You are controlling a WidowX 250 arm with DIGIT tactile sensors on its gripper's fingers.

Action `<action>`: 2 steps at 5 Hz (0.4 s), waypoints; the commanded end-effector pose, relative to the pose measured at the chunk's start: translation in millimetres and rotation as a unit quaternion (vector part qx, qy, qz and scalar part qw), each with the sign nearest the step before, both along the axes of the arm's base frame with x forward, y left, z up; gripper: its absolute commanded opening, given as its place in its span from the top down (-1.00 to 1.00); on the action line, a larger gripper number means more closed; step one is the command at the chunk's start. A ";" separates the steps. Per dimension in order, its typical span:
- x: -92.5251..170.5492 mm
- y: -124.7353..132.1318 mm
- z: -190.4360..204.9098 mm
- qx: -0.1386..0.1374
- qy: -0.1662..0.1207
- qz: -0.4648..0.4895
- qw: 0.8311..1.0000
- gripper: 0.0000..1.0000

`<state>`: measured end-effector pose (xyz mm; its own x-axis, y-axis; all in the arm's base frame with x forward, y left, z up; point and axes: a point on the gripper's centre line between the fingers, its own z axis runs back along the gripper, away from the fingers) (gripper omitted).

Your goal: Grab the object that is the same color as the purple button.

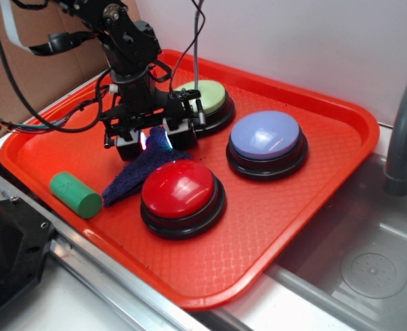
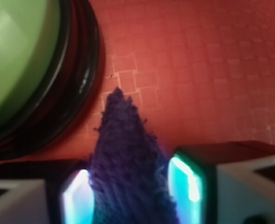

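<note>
On my exterior feed, the orange-red plastic tray [image 1: 314, 227] carries three round dome buttons on black bases: a red-domed one [image 1: 182, 196] nearest me, a light-green-domed one [image 1: 205, 103] at the back, and the pale lavender-blue purple button [image 1: 266, 143] to the right. A green cylinder [image 1: 76, 194] lies on its side near the tray's left edge. The dark purple-blue fuzzy cloth rag [image 1: 138, 174] lies between the cylinder and the red button, touching the red button's base, its long axis running from the front-left corner up toward the green button. The black gripper [image 1: 153, 138] sits down over its far end. My wrist feed adds what that angle hides: the rag's narrow tip [image 2: 123, 140] points toward open tray beside the green dome, and both glowing pads [image 2: 188, 184] flank the cloth; I read the jaws as closing on it, contact on each side.
</note>
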<state>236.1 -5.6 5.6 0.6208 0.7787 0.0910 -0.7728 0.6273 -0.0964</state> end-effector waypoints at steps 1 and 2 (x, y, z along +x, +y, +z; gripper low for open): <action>3.5 1.5 9.3 0.001 -0.015 -0.013 1.000 1.00; 1.5 5.4 35.6 -0.007 -0.018 -0.033 0.999 1.00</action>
<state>225.6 -6.8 27.3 0.6737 0.7366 0.0603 -0.7312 0.6762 -0.0898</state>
